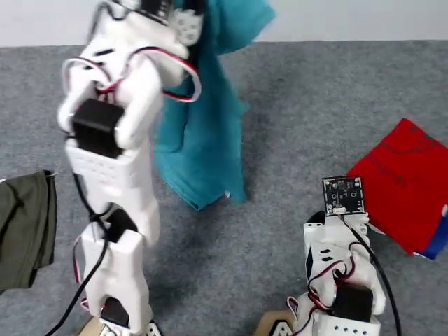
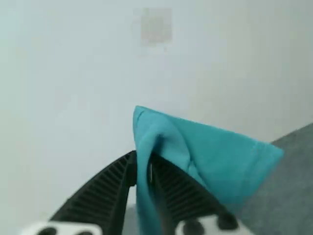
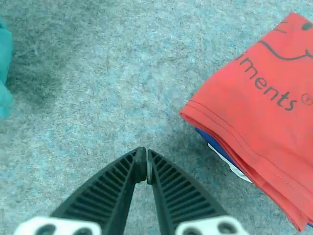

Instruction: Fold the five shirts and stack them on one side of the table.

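Observation:
A teal shirt (image 1: pixel 203 140) hangs in the air from my left gripper (image 2: pixel 144 164), which is raised high at the back of the table and shut on a bunched fold of the cloth (image 2: pixel 195 152). The shirt's lower hem reaches down to the grey carpet (image 1: pixel 294 98). A folded red shirt (image 1: pixel 409 185) lies at the right edge on top of a blue one (image 1: pixel 437 241). My right gripper (image 3: pixel 145 164) is shut with nothing in it, low over the carpet just left of the red shirt (image 3: pixel 264 98). The blue shirt's edge (image 3: pixel 215 147) peeks out under it.
An olive green shirt (image 1: pixel 26 227) lies at the table's left edge. The left arm's white body (image 1: pixel 115 175) stands tall over the left half. The right arm's base (image 1: pixel 339 280) sits at the front right. Bare carpet stretches between the teal and red shirts.

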Robot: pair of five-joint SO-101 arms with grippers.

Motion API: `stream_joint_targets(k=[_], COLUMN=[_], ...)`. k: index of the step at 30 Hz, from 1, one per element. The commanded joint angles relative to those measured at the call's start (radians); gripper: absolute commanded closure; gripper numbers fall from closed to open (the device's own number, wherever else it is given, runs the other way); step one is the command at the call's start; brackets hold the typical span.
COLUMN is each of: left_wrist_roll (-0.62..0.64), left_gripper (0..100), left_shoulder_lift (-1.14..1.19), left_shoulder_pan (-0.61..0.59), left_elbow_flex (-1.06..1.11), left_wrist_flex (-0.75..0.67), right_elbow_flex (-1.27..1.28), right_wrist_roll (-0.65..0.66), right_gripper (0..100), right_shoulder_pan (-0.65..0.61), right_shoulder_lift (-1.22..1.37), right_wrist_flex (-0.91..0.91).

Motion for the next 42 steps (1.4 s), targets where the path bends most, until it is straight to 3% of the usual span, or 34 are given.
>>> stream_joint_targets(k=[1, 9, 17, 20, 27, 36, 42], left_wrist_roll=[0.006, -0.014, -0.123, -0.138, -0.143, -0.198, -0.287], left_gripper=[100, 100, 99, 97, 77, 76, 76], left_shoulder_lift=[-0.057, -0.044, 0.097, 0.183, 0.236, 0.133, 0.008], left_shoulder_pan=[-0.141, -0.483, -0.644, -0.651, -0.649, -0.534, -0.414], left_elbow_flex=[-0.044, -0.012, 0.2, 0.208, 0.208, 0.249, 0.615], left_wrist_flex=[0.169, 0.187, 0.183, 0.184, 0.184, 0.189, 0.189], right_elbow_flex=[-0.006, -0.005, -0.005, -0.005, -0.005, -0.005, -0.005], right_wrist_roll=[-0.012, -0.012, -0.006, -0.005, -0.005, -0.008, -0.009], right_gripper=[99.0, 99.0, 99.0, 99.0, 99.0, 99.0, 99.0], right_shoulder_pan=[-0.008, -0.008, -0.008, -0.008, -0.008, -0.008, -0.008], right_shoulder_lift=[-0.01, -0.004, -0.002, -0.001, -0.001, -0.001, -0.001], right_wrist_flex=[-0.022, -0.022, -0.022, -0.021, -0.021, -0.021, -0.021])
